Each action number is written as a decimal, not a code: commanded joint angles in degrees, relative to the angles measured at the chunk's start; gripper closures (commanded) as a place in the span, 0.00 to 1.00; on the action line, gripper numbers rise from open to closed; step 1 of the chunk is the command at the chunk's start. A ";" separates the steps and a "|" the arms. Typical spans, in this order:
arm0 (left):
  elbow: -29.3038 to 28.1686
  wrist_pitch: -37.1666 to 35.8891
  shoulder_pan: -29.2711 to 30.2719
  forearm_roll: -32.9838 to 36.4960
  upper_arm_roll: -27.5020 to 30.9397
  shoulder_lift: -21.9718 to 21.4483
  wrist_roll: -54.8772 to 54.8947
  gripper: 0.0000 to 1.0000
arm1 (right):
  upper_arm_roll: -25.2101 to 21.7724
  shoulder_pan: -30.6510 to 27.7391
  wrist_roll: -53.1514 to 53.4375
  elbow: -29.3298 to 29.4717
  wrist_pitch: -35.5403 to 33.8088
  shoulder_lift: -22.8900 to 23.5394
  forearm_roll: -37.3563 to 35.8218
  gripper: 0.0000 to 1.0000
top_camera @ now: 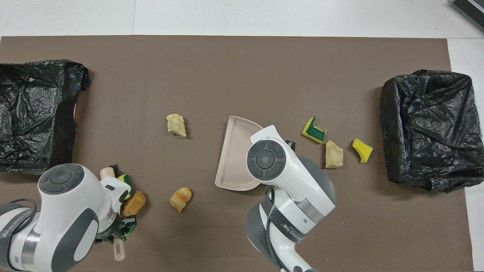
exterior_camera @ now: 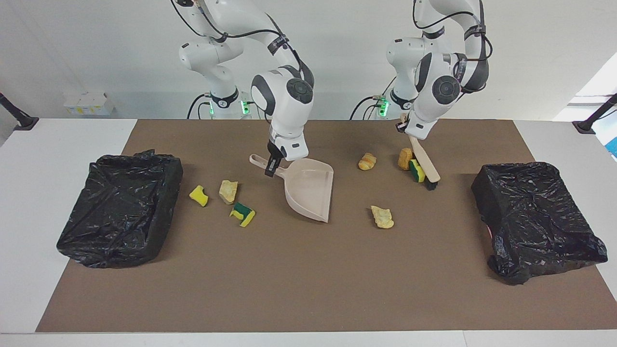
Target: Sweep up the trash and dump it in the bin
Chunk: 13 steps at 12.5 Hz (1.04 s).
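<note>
left gripper clamped on the beige brush with black bristles, bristles against two scraps by the robots' edge of the brown mat | right gripper gripping the beige plastic dustpan handle mid-mat | trash: yellow sponge scraps and tan foam chunks scattered on the mat | black-bagged bins at both ends

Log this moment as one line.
left end effector: shut on brush, two scraps at bristles | right end effector: holds dustpan handle | dustpan: no scraps | bins: unused
</note>
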 commanded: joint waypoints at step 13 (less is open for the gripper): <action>-0.09 9.33 -13.70 -16.23 -0.13 3.38 -4.06 1.00 | 0.37 1.88 7.69 -0.79 6.09 2.14 1.72 1.00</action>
